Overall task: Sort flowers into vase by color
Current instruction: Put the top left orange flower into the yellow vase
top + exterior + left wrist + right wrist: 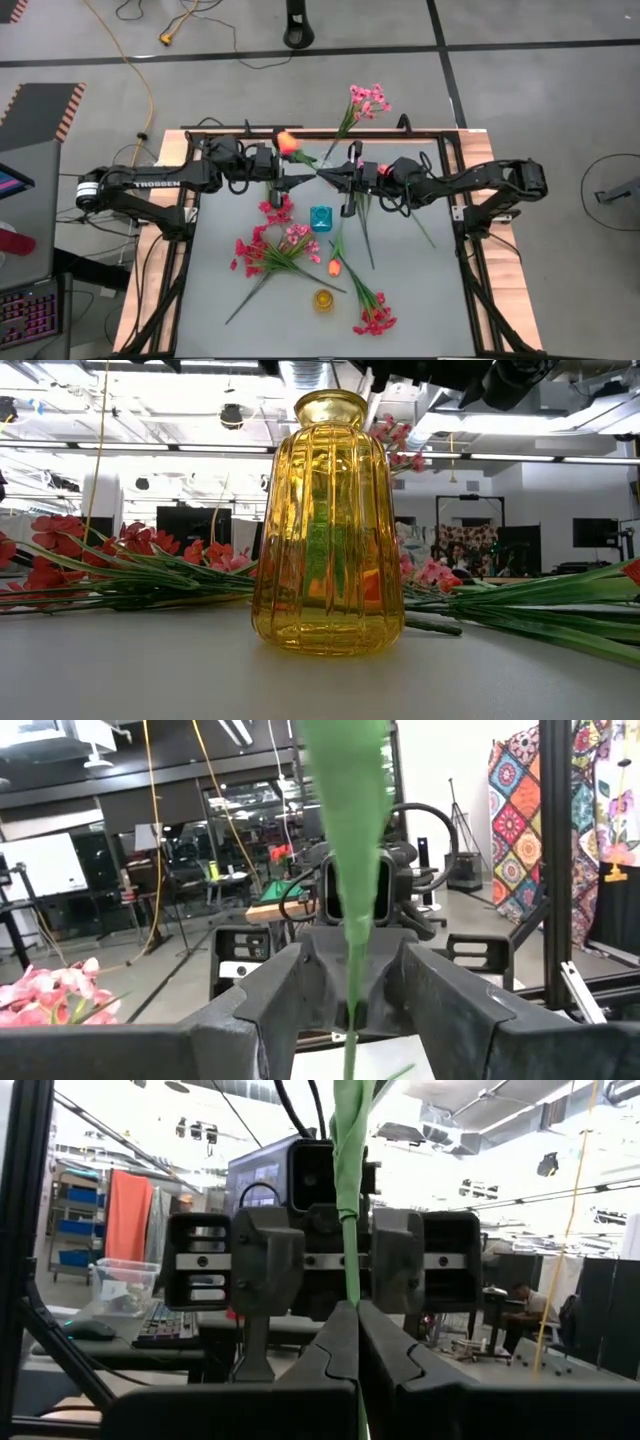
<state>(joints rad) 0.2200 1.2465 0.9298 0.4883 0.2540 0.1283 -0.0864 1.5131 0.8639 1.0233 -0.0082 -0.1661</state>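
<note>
Both grippers meet above the table's far middle. My right gripper (pixel 324 174) (pixel 350 1310) is shut on the green stem of an orange tulip bud (pixel 288 143). My left gripper (pixel 304 178) (pixel 333 1268) faces it, open. Its fingers (pixel 262 1005) stand on either side of the same stem (pixel 352 870) without touching it. A light-pink spray (pixel 367 100) shows beyond the far edge, and I cannot tell what bears it. Red and pink sprays (pixel 270 245) and another orange bud (pixel 334 266) lie flat on the table. My right gripper pinches the tulip's stem (pixel 347 1275) between its two fingers, at a point well below the bud. The fingers come level from the table's right and lie across the stem. The flower is lifted clear and stands roughly upright, leaning toward the far left.
A small teal vase (pixel 321 218) stands at the table's middle. A ribbed yellow glass vase (pixel 323 298) (pixel 328 530) stands near the near edge. A red spray (pixel 375 318) lies right of it, and loose stems (pixel 366 230) lie below the right gripper.
</note>
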